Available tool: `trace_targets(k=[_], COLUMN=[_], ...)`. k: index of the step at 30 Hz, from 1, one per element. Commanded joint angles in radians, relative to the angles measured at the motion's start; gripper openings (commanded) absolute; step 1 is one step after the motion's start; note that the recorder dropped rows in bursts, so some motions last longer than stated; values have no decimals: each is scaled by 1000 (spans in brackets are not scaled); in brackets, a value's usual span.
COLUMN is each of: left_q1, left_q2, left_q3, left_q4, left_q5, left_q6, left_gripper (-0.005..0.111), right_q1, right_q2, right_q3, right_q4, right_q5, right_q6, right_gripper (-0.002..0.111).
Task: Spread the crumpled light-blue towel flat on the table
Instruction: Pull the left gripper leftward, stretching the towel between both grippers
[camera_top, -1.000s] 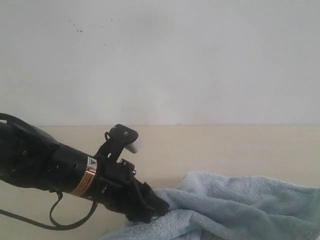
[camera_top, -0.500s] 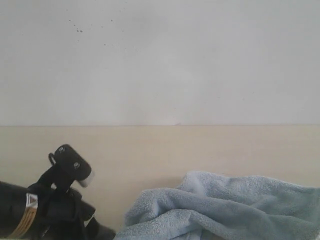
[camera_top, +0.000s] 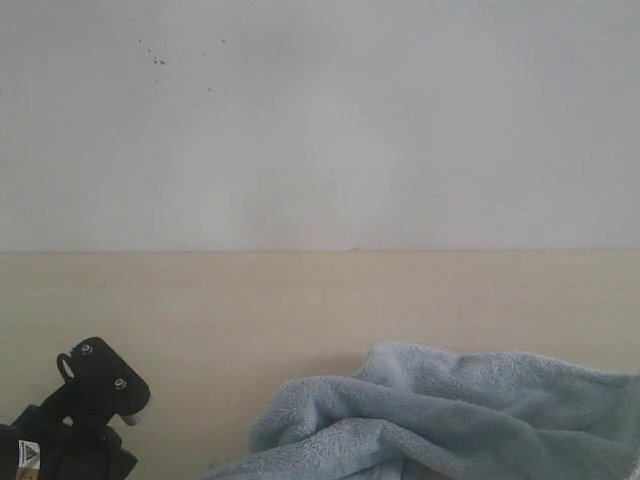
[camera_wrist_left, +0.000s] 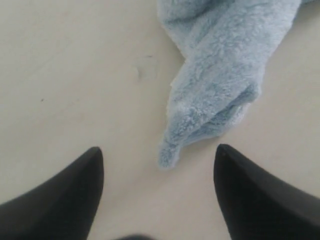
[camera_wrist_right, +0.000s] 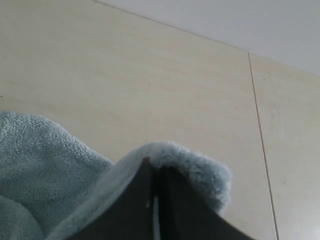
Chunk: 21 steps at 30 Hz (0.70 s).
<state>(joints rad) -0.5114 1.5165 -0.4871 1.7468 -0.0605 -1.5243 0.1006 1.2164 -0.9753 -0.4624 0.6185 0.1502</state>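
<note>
The left gripper (camera_wrist_left: 157, 150) is hanging over the table (camera_wrist_left: 60, 75) with its jaws spread wide, gripping nothing. A twisted tip of the light-blue towel (camera_wrist_left: 215, 75) is lying between the two fingertips, touching neither. The right gripper (camera_wrist_right: 153, 167) is pinching a fluffy fold at the towel's edge, its jaws pressed together on the cloth. In the exterior view the towel is lying crumpled on the table, the left arm (camera_top: 85, 425) is sitting apart from its bunched end, and the white wall (camera_top: 320, 120) is rising behind the towel.

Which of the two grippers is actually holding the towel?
The right gripper: its jaws are shut on a fold of the towel. The left gripper is wide open, gripping nothing.
</note>
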Motion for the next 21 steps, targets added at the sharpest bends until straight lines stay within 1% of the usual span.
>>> trace_targets(k=[1,6,11,14,15,16,19,20,21], left_q1=[2,2,2,2,2,2,2,2,2], left_q2=[-3,37,117,167,195,210,257,261,262], left_q3=[6,-18,-59,-89,-106,-114,-126,-126,-126], left_q4=[-2,-2,-2,-2,-19,-27,-35,-33,-30], left_q5=[27,22,6,-38,-44,-44,-44,-44,-44], left_q6=[0,0,0,-7,-7,-7,-7,-7,-5], left_gripper=[61,61,61,61,59,54,14,4,4], right_q1=[1,1,1,1,1,1,1,1,1], right_q2=[-9,-9,-9,-9,-9,-9,-9,-9,-9], right_q3=[5,5,5,5,5,5,5,5,5], right_q4=[6,6,6,6,6,6,6,6,6], right_q5=[-17,-25,-32,-45,-45,-45,-39,-38,-33], right_q6=[-7,-7,-9,-9,-9,-11,-11,-11,-11], right_gripper=[0,0,0,0,0,0,0,0,0])
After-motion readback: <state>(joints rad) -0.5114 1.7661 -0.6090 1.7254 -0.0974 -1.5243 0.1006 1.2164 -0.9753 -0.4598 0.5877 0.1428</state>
